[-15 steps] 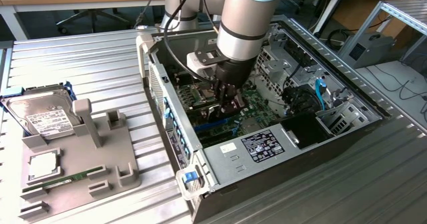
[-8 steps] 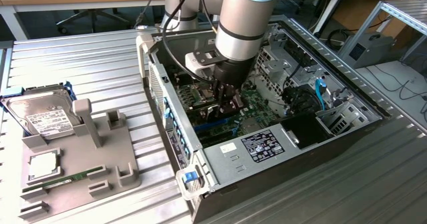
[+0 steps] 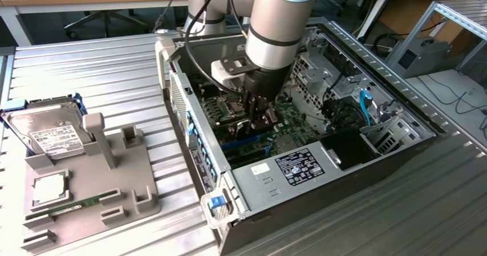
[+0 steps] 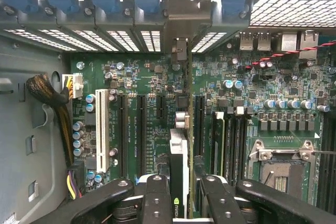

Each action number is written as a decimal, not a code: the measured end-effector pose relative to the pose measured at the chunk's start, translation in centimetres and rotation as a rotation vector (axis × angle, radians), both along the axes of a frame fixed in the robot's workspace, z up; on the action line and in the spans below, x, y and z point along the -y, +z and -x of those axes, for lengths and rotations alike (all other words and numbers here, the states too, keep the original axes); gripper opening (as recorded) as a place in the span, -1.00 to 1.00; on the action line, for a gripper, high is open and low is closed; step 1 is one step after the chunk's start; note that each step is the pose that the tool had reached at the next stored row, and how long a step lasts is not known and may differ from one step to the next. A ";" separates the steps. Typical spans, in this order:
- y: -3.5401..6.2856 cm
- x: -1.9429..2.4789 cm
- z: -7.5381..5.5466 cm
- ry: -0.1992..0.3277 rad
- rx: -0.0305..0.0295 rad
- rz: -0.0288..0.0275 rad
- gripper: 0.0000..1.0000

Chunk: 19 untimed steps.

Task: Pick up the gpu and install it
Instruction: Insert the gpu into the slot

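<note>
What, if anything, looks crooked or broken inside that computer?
Nothing stands out. The gpu stands upright, gripped in the tool, above the motherboard. No bent, loose or damaged parts show.

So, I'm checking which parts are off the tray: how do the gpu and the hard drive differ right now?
The gpu is a thin card; the hard drive is a silver box with a white label. The gpu stands on edge over the motherboard, clamped in the gripper's jaws; the hard drive rests untouched on the grey tray outside the case. Both are computer parts.
</note>
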<state>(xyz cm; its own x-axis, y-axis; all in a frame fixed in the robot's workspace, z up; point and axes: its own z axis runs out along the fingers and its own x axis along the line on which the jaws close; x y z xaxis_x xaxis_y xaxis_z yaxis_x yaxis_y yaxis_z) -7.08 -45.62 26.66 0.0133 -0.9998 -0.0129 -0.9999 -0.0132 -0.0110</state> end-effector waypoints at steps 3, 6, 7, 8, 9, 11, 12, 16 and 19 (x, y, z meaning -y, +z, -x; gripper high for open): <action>0.00 0.00 0.0 0.000 -0.0001 0.0001 -0.46; -0.10 0.00 0.1 0.000 0.0000 0.0001 -0.46; -0.13 0.00 0.1 0.000 -0.0001 0.0002 -0.46; -0.13 0.00 0.1 0.000 -0.0001 0.0002 -0.46; -0.14 0.00 0.1 0.000 -0.0001 0.0001 -0.46; -0.21 0.00 0.1 0.000 0.0001 -0.0001 -0.46; -0.21 0.00 0.1 0.000 -0.0001 0.0001 -0.46; -0.23 0.00 0.1 0.000 -0.0001 0.0000 -0.46; -0.26 0.00 0.1 -0.004 -0.0001 0.0001 -0.46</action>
